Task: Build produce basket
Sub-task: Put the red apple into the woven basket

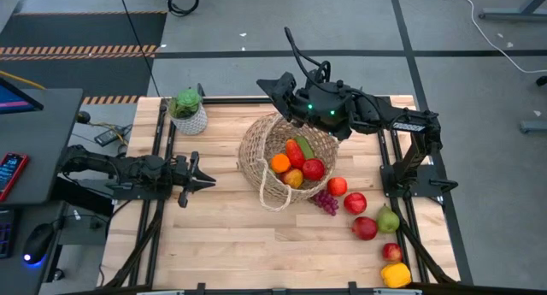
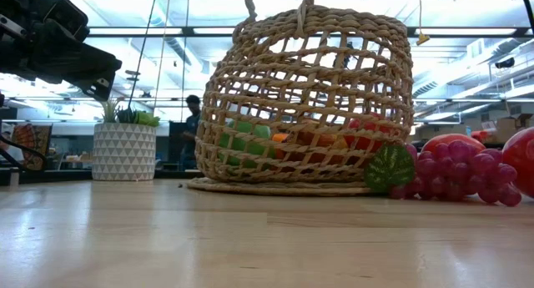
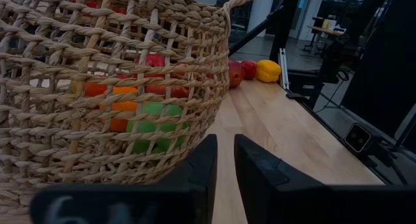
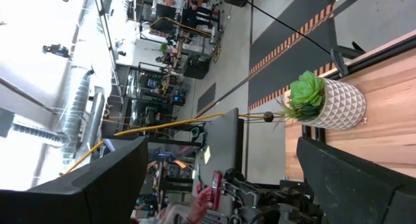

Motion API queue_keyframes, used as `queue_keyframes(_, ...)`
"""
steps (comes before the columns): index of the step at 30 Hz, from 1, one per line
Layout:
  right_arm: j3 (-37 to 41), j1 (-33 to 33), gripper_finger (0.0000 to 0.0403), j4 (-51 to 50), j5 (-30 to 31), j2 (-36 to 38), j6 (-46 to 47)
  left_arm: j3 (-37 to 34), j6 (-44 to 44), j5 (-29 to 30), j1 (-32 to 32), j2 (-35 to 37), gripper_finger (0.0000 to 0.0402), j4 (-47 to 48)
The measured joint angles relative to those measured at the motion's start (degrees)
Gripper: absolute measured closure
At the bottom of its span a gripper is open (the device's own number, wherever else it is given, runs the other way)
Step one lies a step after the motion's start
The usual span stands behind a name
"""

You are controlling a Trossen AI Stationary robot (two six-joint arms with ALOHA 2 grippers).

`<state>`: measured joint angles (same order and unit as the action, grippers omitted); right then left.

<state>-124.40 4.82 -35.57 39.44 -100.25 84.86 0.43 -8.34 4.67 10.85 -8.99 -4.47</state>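
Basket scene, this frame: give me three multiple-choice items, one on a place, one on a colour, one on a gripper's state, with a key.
1. Where is the potted plant?
A. inside the basket
B. at the table's far left corner
C. beside the yellow pepper

2. What colour are the grapes beside the basket?
A. purple
B. green
C. white

3. How are the left gripper's fingers?
A. wide open
B. shut on an apple
C. shut, holding nothing

Key: 1 B, the high view shows it there, apart from the produce. 2 A, a purple cluster lies at the basket's near right side. 3 C, the left wrist view shows the fingers nearly together, nothing between them.
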Motion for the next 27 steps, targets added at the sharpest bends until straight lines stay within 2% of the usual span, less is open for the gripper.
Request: queue_keyframes(27,0.0,0.11,0.0007,-0.05,-0.02,0.0,-2.08,0.0,0.0,0.0,-0.01,0.02,0.0339,0.0)
